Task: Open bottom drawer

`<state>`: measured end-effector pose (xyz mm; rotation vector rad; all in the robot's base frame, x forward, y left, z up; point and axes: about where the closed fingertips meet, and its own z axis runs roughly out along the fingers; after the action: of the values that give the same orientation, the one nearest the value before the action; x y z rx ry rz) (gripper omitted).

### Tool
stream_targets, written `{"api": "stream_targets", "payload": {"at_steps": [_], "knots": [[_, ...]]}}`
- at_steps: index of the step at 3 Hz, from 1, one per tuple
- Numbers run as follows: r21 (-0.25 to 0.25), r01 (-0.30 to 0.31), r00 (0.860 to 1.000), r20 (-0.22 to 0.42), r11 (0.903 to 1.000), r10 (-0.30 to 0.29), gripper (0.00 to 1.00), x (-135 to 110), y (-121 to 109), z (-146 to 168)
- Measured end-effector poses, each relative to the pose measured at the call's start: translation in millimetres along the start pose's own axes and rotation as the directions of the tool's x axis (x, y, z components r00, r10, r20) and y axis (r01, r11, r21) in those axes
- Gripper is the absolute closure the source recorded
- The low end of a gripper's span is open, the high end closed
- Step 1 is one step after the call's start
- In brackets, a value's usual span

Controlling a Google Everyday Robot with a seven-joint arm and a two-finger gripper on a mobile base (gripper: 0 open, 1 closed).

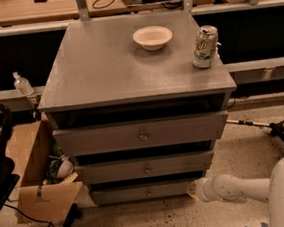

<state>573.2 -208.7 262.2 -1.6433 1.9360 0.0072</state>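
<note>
Grey cabinet [127,61] fills the view, up and left of the gripper; you have three drawer fronts, the lowest looking shut. White arm [239,189] comes in low from the right, and the gripper [192,190] sits near floor level at the right end of the bottom drawer [119,194]; touching or just apart, can't say. How far it is spread: a little. Cardboard box [39,195] stands far left of the gripper, beside the cabinet. Middle drawer [112,171] is just above and left of the gripper, top drawer [99,138] above that. Bowl [153,37] and can [205,47] sit on the cabinet top, well above the gripper, the can near the right edge. The bottom drawer's knob [149,191] lies left of the gripper at the front's centre, not taken. Risks, my read: work from this end and you get no purchase on the front, or you shove the cabinet and topple the can; reach high and you catch the middle drawer instead.
</note>
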Motion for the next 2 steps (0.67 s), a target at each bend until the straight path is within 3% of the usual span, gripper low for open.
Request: {"api": "stream_targets", "payload": {"at_steps": [1,2], "knots": [[-0.039,0.019,1.0,0.004,0.9991,-0.019,0.83,-10.1,26.1,-8.5],[-0.026,0.023,1.0,0.014,0.9994,-0.023,0.6,-11.9,18.7,0.6]]}}
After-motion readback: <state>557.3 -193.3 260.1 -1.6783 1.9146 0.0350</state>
